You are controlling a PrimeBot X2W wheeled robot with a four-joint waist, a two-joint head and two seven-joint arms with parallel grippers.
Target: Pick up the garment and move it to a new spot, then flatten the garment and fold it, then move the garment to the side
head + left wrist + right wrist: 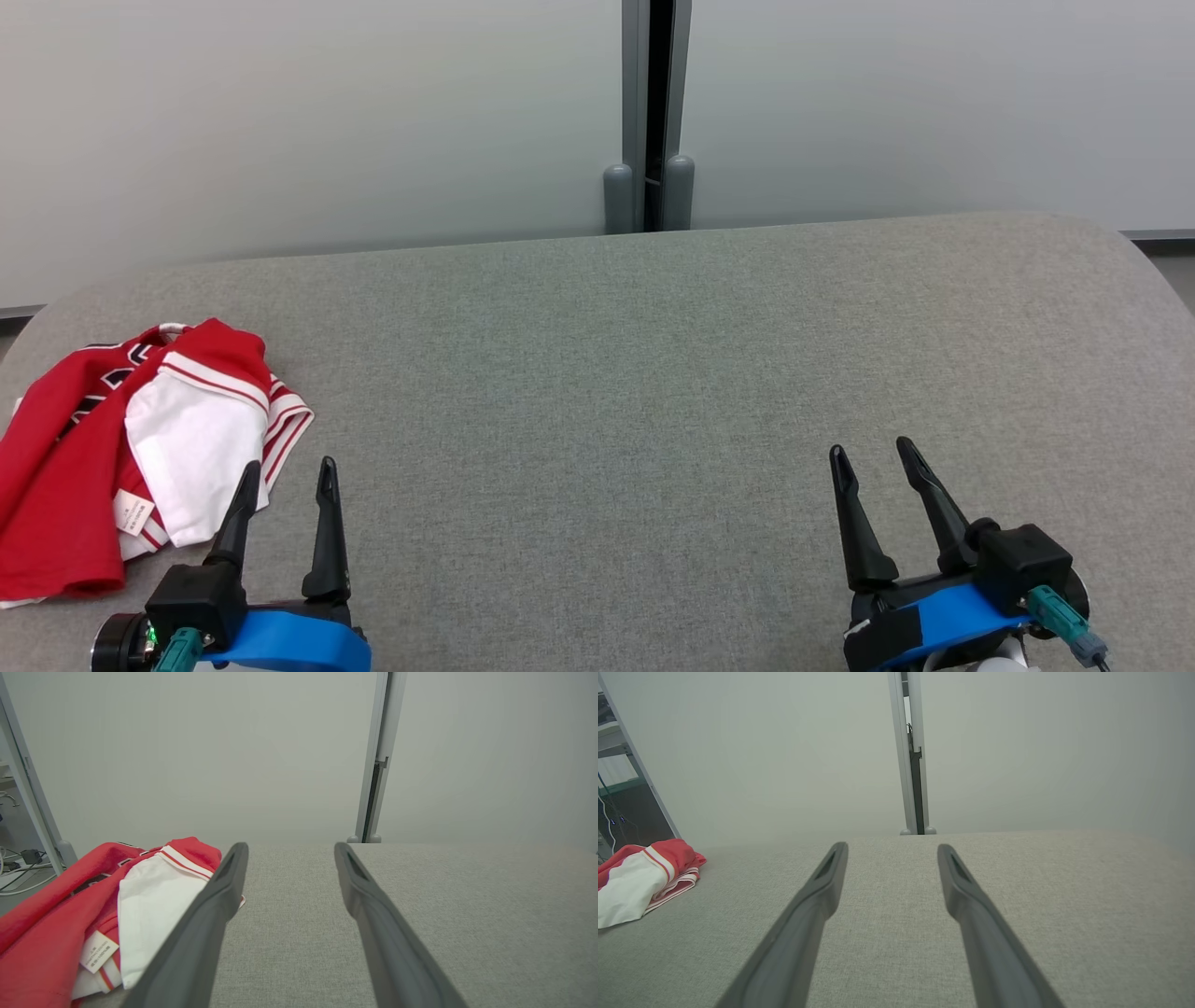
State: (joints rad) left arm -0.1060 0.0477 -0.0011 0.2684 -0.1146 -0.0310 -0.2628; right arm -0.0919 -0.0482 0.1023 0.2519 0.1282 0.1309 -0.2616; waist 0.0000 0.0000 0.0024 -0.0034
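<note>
A red and white garment (140, 439) lies crumpled at the left end of the grey padded table (607, 373), with a small white label showing near its front. The left wrist view has the garment (93, 924) at lower left, and the right wrist view has the garment (640, 882) far left. My left gripper (289, 467) stands open just right of the garment's near corner, its left finger over the white cloth edge. At the lower right my right gripper (873, 453) is open above bare table, far from the garment.
A pale wall runs behind the table, split by a grey vertical post (653, 112) with two rounded feet. The table's far edge curves down at both ends. Cables and a metal frame (28, 793) show beyond the table's left end.
</note>
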